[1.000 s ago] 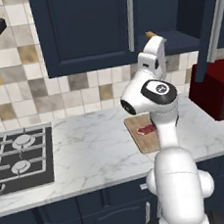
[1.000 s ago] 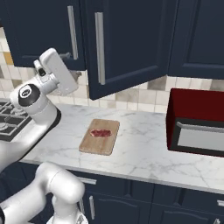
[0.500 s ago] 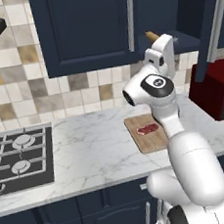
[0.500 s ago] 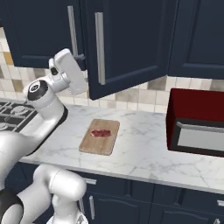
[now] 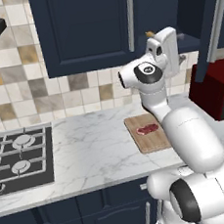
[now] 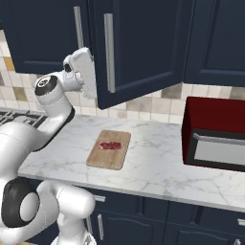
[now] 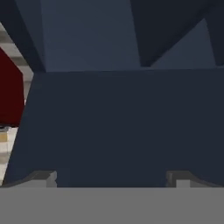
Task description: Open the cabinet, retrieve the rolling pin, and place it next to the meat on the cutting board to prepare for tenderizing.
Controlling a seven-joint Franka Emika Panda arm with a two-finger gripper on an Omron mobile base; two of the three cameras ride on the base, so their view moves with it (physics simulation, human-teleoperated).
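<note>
1. Left base view: hand (image 5: 169,53) raised beside the cabinet (image 5: 87,28), right door swung open; meat (image 5: 147,128) flat on cutting board (image 5: 151,138) on the marble table (image 5: 89,151), stove (image 5: 21,159) at left.
2. Right base view: open door edge just beside the hand; red microwave (image 6: 215,134) at right.
3. Hand view: jaws spread wide, empty, facing dark inner face of the open cabinet door; fingertips (image 7: 43,177) apart.

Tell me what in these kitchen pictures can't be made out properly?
- Inside of the cabinet: right base view, hidden by its own swung-open door.
- Cutting board: left base view, its right side covered by the robot's arm.
- Red appliance: right base view, cut off by the right edge.
- Stove: left base view, cut off at the left edge.
</note>
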